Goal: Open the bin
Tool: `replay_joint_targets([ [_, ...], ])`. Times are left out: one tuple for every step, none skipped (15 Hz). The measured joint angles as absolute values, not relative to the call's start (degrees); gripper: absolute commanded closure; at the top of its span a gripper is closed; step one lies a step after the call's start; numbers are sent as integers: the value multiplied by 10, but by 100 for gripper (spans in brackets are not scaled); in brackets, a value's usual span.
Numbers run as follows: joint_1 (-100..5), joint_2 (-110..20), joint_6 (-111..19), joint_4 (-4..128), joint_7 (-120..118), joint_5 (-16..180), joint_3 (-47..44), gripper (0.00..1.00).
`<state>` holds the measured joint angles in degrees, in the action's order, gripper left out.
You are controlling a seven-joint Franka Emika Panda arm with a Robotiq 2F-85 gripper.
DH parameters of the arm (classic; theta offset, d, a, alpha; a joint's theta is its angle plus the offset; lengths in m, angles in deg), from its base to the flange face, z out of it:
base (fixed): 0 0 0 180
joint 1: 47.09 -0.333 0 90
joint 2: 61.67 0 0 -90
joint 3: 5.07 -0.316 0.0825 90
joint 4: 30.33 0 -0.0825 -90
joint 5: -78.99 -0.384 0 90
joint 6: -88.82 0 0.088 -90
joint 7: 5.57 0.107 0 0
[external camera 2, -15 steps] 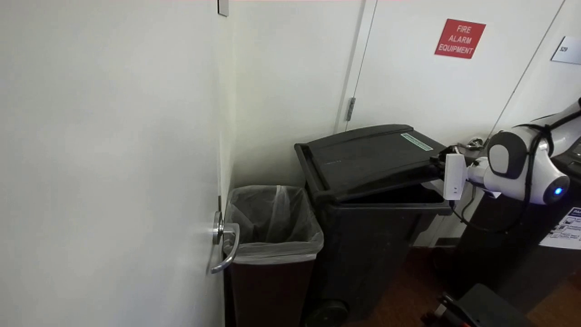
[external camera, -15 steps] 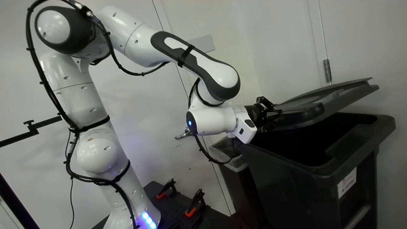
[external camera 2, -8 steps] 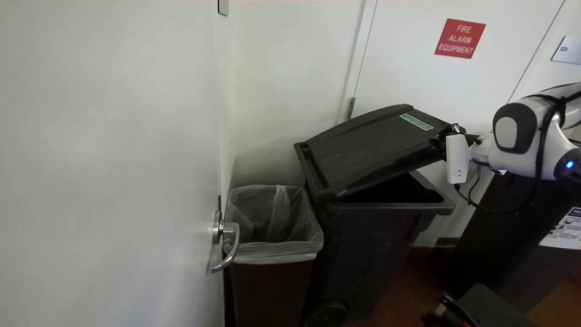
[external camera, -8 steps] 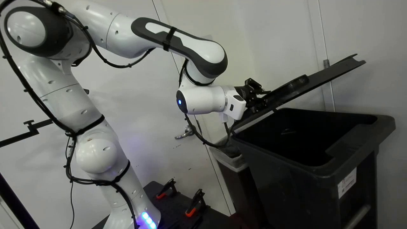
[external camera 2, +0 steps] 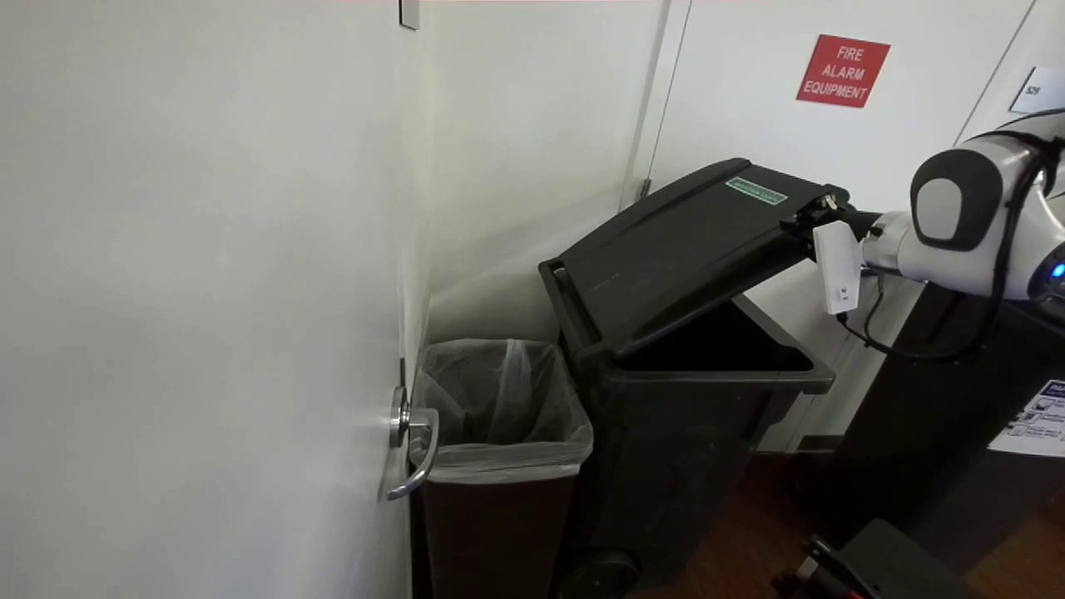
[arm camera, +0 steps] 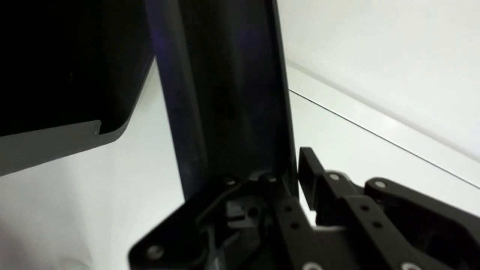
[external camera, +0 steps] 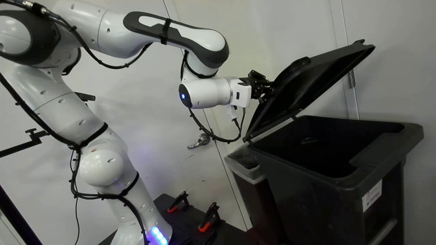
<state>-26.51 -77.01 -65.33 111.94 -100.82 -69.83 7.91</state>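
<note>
In an exterior view, the bin (external camera: 316, 194) is seen at five o'clock from the end effector (external camera: 268, 90). By its nearly closed jaws the edge of the lid (external camera: 313, 81), tilted eight-to-two, seems pinched; a swing toward eleven is probably called for.

Hand (external camera 2: 797, 225) at raised lid (external camera 2: 678, 241) of black bin (external camera 2: 678, 441).

The gripper (arm camera: 289, 180) has its two fingers (arm camera: 313, 180) close together, side by side. Directly behind the fingers sits the wrist (external camera: 211, 92), in line with them; the forearm (external camera: 117, 32) slopes down from above, the elbow (external camera: 39, 37) farther back.
</note>
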Motion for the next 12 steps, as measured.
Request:
replay_joint_targets([
  [-263,-781,-655,1121,-1017,-698,68,96],
  [-261,-791,-657,1122,-1025,-698,57,96],
  [-259,-801,-658,1122,-1033,-698,46,96],
  [-258,-810,-659,1122,-1036,-698,35,96],
  [-258,-818,-660,1122,-1037,-698,26,86],
  [-255,-823,-665,1124,-1038,-698,22,86],
  [-252,-823,-665,1128,-1038,-698,21,86],
  [-249,-821,-665,1131,-1038,-698,21,86],
  [-245,-817,-665,1132,-1038,-698,22,86],
  [-242,-814,-665,1132,-1038,-698,23,86],
  [-240,-812,-665,1132,-1038,-698,23,86],
  [-240,-812,-665,1132,-1038,-698,22,86],
])
